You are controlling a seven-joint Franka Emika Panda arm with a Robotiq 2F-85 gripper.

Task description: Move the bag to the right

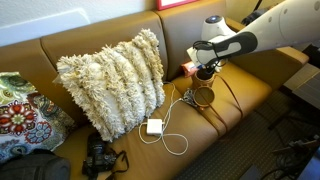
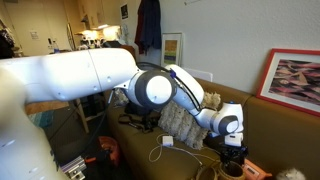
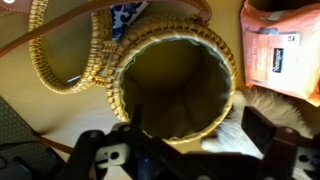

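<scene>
Hovering right above the bag (image 3: 175, 85), the claw (image 3: 187, 148) was spread open, gripping nothing. Bag sat on the sofa (image 1: 250, 92) near the shaggy pillow (image 1: 112, 80). My worry was it pinching only the floppy rim, or the strap (image 3: 45, 50) snagging mid-move.

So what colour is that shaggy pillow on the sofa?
The pillow is cream; an exterior view shows it best.
</scene>
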